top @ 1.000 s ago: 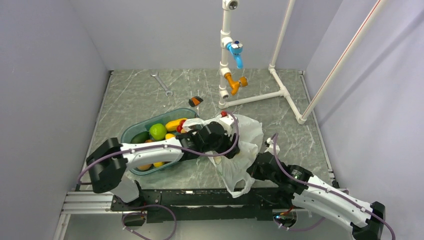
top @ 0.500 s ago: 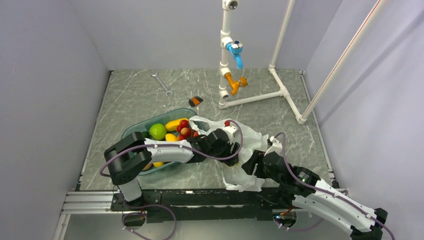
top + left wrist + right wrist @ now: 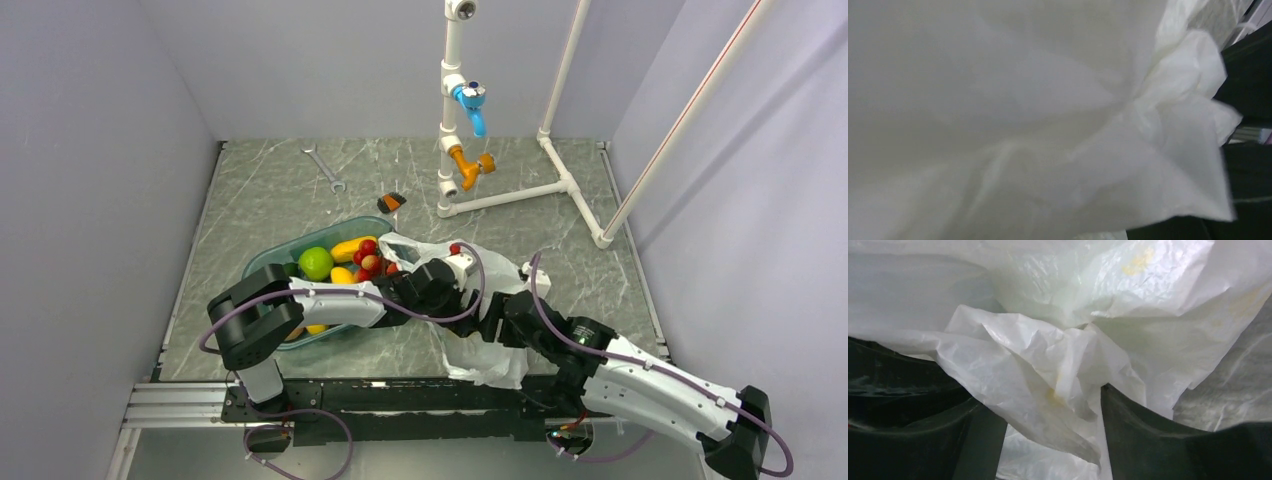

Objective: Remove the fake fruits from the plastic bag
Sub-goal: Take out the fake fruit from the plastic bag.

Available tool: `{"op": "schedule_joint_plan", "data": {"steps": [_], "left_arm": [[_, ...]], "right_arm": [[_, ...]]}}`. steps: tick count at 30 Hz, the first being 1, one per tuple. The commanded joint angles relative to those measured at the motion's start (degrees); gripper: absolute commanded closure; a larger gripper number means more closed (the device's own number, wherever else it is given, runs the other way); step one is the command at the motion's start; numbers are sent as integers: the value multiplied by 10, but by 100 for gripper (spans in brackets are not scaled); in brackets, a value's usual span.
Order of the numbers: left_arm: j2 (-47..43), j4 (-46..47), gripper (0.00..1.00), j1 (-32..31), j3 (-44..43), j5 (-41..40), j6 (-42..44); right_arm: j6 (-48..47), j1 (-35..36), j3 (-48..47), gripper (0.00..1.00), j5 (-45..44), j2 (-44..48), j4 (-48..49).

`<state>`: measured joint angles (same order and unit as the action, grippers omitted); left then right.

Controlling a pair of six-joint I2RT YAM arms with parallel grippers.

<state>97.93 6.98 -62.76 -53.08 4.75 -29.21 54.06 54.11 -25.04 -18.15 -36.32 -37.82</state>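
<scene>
overhead, the white plastic bag [image 3: 505, 270] lies crumpled on the marbled table [image 3: 260, 200], just beside the right end of a teal tray [image 3: 262, 262], with both arms reaching into its folds. the right gripper [image 3: 1040, 397] is closing on a bunched fold of the bag between its dark fingers [image 3: 1158, 440], as the right wrist view shows. the left gripper [image 3: 465, 292] is pressed into the plastic; its wrist view is filled with white film, and whether its fingers are open or closed cannot be told. a cluster of red berries [image 3: 368, 255] and a green round fruit [image 3: 315, 263] sit in the tray beside a yellow fruit [image 3: 350, 246], while one small red berry [image 3: 455, 247] rests at the bag's far edge. whether any fruit lies inside the bag cannot be seen. a wrench [image 3: 323, 167], a small black-and-orange object [image 3: 391, 202] and a white pipe frame [image 3: 560, 180] stand farther back.
</scene>
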Motion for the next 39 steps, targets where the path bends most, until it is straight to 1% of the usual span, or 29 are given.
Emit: {"op": "schedule_joint_plan", "data": {"steps": [1,2,3,4,5,7,8,10,12,14,16,18,21,24,26,28,30,34,39], "left_arm": [[-26,30,1,-1,19,13,14],[-33,29,1,-1,25,12,16],[-40,30,1,-1,32,11,18],[-48,30,1,-1,38,11,19],[-56,30,1,-1,43,10,22],[-63,33,1,-1,50,7,27],[-64,35,1,-1,51,4,28],[-60,39,1,-1,49,-5,29],[-49,39,1,-1,35,-16,30],[-34,42,1,-1,22,-32,27],[-23,47,4,-1,12,-45,21],[-20,49,9,-1,6,-86,16],[-30,55,14,-1,6,-118,12],[-49,65,18,-1,18,-141,12],[-60,71,16,-1,25,-147,12],[-66,69,10,-1,25,-152,13],[-64,67,7,-1,21,-153,13],[-48,74,8,-1,6,-152,11],[-10,53,13,-1,-40,-153,14]], "right_arm": [[-2,2,-16,41,-51,22,25],[4,2,-12,45,-58,28,22],[9,2,-8,53,-67,34,18],[14,2,-6,63,-74,38,13],[21,2,-5,69,-78,42,5],[20,2,-4,78,-77,51,1],[17,2,-2,80,-72,54,4],[17,2,0,81,-68,60,3],[18,3,1,82,-65,63,1],[17,2,0,85,-61,64,2],[18,2,-3,91,-59,63,-1],[22,2,-7,100,-59,63,-9],[34,2,-12,100,-59,70,-25],[34,2,-7,100,-35,84,-25],[35,2,-4,100,-18,94,-29],[36,2,-3,100,-6,102,-36],[36,2,-5,100,3,113,-46],[35,2,-7,100,9,135,-58],[37,2,-11,100,6,138,-66]]}}
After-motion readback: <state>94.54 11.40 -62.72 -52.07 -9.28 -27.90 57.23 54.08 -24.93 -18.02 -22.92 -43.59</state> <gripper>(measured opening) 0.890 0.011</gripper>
